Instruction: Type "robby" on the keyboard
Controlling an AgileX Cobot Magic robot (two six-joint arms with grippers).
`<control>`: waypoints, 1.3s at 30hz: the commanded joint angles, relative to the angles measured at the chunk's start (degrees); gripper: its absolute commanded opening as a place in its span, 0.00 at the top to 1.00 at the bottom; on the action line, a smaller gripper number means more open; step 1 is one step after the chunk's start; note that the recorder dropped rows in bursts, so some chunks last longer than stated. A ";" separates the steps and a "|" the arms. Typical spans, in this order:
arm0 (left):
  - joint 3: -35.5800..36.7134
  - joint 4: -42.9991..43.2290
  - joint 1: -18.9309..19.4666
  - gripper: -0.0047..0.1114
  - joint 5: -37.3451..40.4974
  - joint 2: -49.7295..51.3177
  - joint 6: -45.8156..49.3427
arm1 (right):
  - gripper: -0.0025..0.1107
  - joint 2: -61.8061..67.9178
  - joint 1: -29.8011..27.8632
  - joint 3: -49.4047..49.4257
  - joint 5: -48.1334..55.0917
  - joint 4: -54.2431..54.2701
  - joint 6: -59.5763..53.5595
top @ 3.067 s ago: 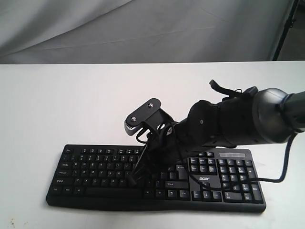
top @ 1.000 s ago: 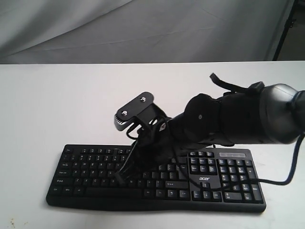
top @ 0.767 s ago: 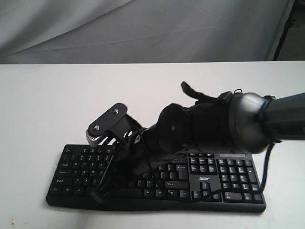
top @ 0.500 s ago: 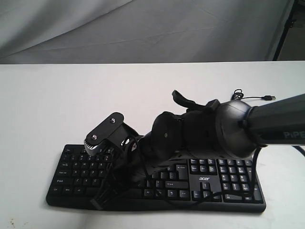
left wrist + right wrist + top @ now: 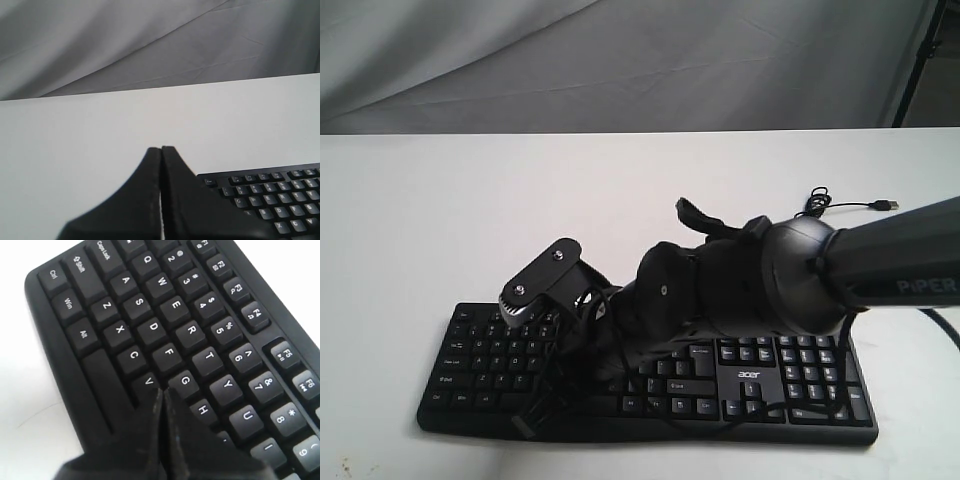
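The black keyboard (image 5: pixel 800 385) lies along the near edge of the white table, with its "acer" logo (image 5: pixel 748 377) beside the keypad. My right gripper (image 5: pixel 528 422) reaches across from the right and points down over the keyboard's left half. It is shut with nothing in it. In the right wrist view its closed tips (image 5: pixel 162 391) sit between the V and G keys of the keyboard (image 5: pixel 165 320) and hide what lies beneath them. My left gripper (image 5: pixel 161 148) is shut, with the keyboard's corner (image 5: pixel 270 197) beside it. It does not show in the exterior view.
The keyboard's thin USB cable (image 5: pixel 840 206) lies loose on the table behind the right arm, plug (image 5: pixel 886 203) pointing right. A grey cloth backdrop (image 5: pixel 620 60) hangs behind the white table (image 5: pixel 440 210). A dark stand leg (image 5: pixel 920 60) is at the far right.
The right arm has swung left along the keyboard, taking the shut gripper from the middle keys to the left half. It has barely moved in the last half second.
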 commanded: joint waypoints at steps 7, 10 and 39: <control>0.25 0.27 -0.36 0.96 -0.42 -0.20 -0.16 | 0.98 0.79 0.17 -0.40 -1.84 0.33 -0.95; 0.25 0.27 -0.36 0.96 -0.42 -0.20 -0.16 | 0.98 1.83 0.30 -0.40 -1.80 0.33 -0.95; 0.25 0.27 -0.36 0.96 -0.42 -0.20 -0.16 | 0.98 1.18 0.30 -0.40 -2.25 0.51 -1.11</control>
